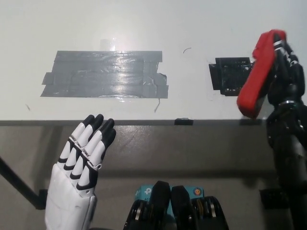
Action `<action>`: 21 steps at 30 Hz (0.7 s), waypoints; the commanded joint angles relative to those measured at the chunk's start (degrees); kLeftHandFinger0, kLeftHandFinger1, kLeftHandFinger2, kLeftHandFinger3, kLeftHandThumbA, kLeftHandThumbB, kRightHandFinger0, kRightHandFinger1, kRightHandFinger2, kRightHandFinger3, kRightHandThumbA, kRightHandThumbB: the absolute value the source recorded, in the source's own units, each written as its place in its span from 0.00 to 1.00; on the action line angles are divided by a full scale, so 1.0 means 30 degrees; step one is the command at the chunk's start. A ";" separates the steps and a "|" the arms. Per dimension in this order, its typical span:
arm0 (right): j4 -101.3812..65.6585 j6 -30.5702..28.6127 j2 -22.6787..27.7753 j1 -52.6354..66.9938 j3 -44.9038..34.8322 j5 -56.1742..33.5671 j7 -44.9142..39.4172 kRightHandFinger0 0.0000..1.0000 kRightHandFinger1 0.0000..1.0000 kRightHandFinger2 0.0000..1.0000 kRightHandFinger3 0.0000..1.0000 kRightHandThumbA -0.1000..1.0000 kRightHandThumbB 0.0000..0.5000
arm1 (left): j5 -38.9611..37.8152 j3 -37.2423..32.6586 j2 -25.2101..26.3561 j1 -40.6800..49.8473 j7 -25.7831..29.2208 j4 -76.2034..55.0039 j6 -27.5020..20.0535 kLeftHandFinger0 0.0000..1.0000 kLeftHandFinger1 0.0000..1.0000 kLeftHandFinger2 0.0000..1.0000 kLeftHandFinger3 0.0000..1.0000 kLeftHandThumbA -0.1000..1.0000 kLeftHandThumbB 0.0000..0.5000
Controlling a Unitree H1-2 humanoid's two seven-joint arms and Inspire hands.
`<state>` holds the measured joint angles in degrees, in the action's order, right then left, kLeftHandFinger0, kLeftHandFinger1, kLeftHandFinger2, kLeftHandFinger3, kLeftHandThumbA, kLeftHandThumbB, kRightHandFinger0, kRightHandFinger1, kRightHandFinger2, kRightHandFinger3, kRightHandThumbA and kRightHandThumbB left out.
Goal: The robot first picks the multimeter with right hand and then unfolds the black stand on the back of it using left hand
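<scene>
The red multimeter [256,74] shows edge-on at the right of the head view, tilted, above the table's front right part. My black right hand [284,79] is shut on it from the right side; the stand on its back is hidden from this angle. My white left hand [82,163] rests at the lower left, below the table's front edge, fingers straight and held together, holding nothing and far from the multimeter.
A white table [144,24] fills the upper picture. A wide patch of grey tape [105,74] lies on it at centre left. A small black square patch [230,75] sits just left of the multimeter. The floor below is brown.
</scene>
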<state>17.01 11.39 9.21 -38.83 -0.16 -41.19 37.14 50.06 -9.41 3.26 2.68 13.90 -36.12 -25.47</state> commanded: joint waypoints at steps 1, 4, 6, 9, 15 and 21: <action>0.9278 -0.5749 0.2815 -0.9726 0.6946 1.4527 0.1302 0.00 0.18 0.64 0.75 0.00 0.41 | -0.0116 0.0139 0.0315 0.0928 0.0478 -0.0534 -0.0487 1.00 1.00 1.00 1.00 1.00 0.75; 1.1628 -0.6802 0.2217 -1.0536 0.7125 1.3561 0.1062 0.00 0.12 0.53 0.61 0.00 0.45 | -0.0445 0.0016 0.0557 0.1405 -0.0797 -0.1028 -0.0447 1.00 1.00 1.00 1.00 1.00 0.76; 1.3119 -0.7766 0.2008 -1.0964 0.7589 1.3676 0.1520 0.00 0.05 0.44 0.52 0.00 0.44 | -0.0520 -0.0074 0.0675 0.1582 -0.1206 -0.1270 -0.0299 1.00 1.00 1.00 1.00 1.00 0.72; 1.4314 -0.8094 0.1827 -1.1446 0.8017 1.3452 0.1636 0.00 0.04 0.43 0.51 0.00 0.42 | -0.0835 -0.0240 0.0660 0.1902 -0.1400 -0.1341 -0.0152 1.00 1.00 1.00 1.00 1.00 0.73; 1.5219 -0.8142 0.1568 -1.2297 0.8599 1.3037 0.1463 0.00 0.09 0.49 0.60 0.00 0.42 | -0.1365 -0.0659 0.0928 0.1973 -0.1927 -0.1245 -0.0184 1.00 1.00 1.00 1.00 1.00 0.73; 1.7152 -0.8532 0.1295 -1.3478 0.9509 1.3279 0.1722 0.00 0.14 0.61 0.66 0.00 0.42 | -0.1340 -0.0870 0.0613 0.1592 -0.2143 -0.1247 -0.0123 1.00 1.00 1.00 1.00 1.00 0.72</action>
<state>61.27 5.13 11.00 -60.03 22.38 -20.73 38.83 49.48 -10.15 4.75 6.68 11.13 -36.02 -25.41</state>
